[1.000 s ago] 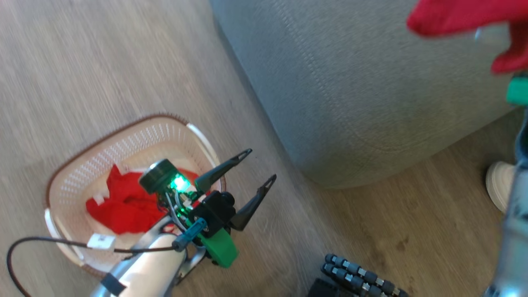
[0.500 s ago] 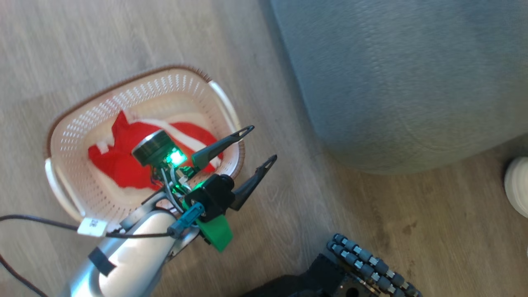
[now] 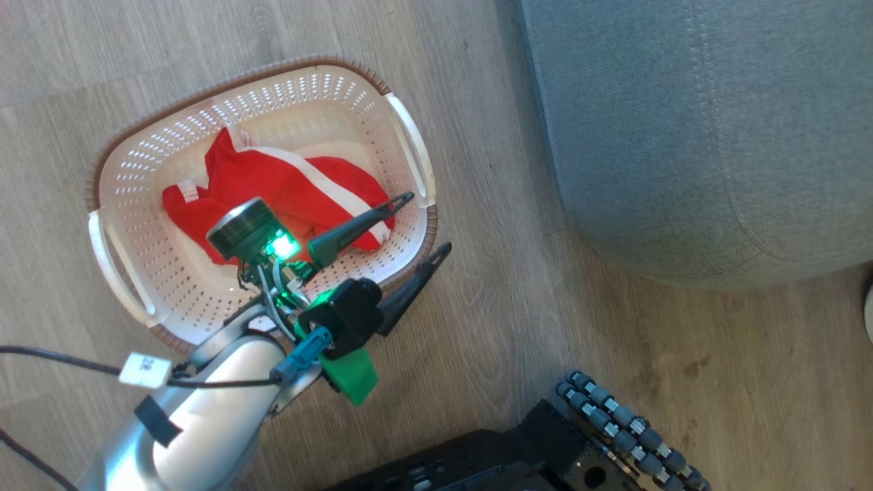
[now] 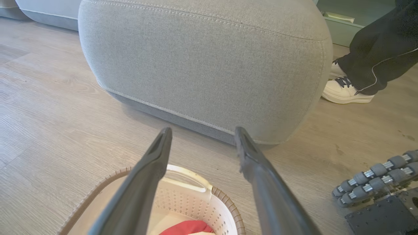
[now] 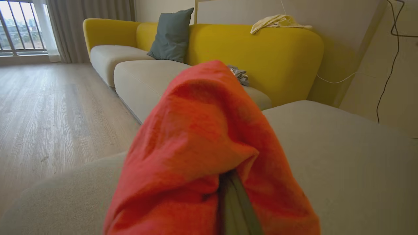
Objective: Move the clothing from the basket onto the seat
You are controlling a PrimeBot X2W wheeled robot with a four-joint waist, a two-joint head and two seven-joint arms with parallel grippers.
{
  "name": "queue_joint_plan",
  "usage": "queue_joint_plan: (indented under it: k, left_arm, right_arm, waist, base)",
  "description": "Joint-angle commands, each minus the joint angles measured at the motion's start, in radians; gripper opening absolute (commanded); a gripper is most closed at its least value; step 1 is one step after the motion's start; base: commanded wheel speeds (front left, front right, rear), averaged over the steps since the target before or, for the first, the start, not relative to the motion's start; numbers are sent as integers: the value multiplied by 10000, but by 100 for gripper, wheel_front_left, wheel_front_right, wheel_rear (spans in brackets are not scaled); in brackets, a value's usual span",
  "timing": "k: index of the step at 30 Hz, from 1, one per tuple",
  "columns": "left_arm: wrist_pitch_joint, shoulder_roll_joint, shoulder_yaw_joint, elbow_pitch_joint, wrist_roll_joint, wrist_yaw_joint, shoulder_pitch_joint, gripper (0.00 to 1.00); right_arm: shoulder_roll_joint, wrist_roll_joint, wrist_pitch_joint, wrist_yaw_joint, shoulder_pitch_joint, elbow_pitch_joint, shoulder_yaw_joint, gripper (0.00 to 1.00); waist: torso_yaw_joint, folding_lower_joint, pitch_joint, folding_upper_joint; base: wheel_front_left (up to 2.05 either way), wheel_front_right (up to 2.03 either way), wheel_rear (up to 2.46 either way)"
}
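— Starting from the left claw (image 3: 428, 221): gaping or gripping?

— Gaping wide, holding nothing, touching nothing. Hovering over the near side of the basket (image 3: 136, 184), with one finger (image 3: 361, 225) reaching across the striped red garment (image 3: 286, 184) and the other hanging just outside the brown rim, over the wood floor (image 3: 491, 327).

— And turning to the right claw (image 5: 232, 195)?

— Clamping tight on the plain red garment (image 5: 209, 137). Bunching the cloth up around both fingers and hiding all but a dark sliver of them. Holding it up over the grey seat (image 5: 343, 163); not managing to tell touching from hanging clear.

— Finding the striped one where?

— Lying crumpled on the bottom of the basket, showing a white band across the red. Placing the basket itself on the floor, near the seat's rounded corner but apart from it, with bare boards between.

— Noticing anything crowding the way?

— Facing the seat's stitched side wall straight ahead of the open fingers in the left wrist view. Spotting a person's white shoe (image 4: 346, 93) and dark trouser leg (image 4: 375, 58) beside the seat's far corner, and the robot's own roller wheels (image 3: 627, 429) on the floor to the right of the basket. Seeing, beyond the seat in the right wrist view, a yellow sofa (image 5: 254, 55) carrying a teal cushion (image 5: 171, 36) and a pale cloth (image 5: 277, 21) draped on its back.
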Motion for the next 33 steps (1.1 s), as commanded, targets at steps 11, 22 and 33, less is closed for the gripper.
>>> queue_joint_plan:
  k: [11,22,33]
  left_arm:
    - [-49,146,72,-429,35,111,-259,100]
    - [-49,199,-2,-449,16,238,-295,100]
    - [-49,103,-88,-258,-55,355,-288,100]
  right_arm:
    - [-333,-1290,198,-2,-777,2157,-736,0]
    - [-341,-2383,790,-2,-907,3494,-1023,0]
    - [-116,-2521,398,-2,-980,3924,-1196,100]
  waist:
    - [300,0,341,0]
    - [329,0,419,0]
    - [26,0,-198,0]
  base:
    - [0,0,0]
    - [0,0,0]
    - [0,0,0]
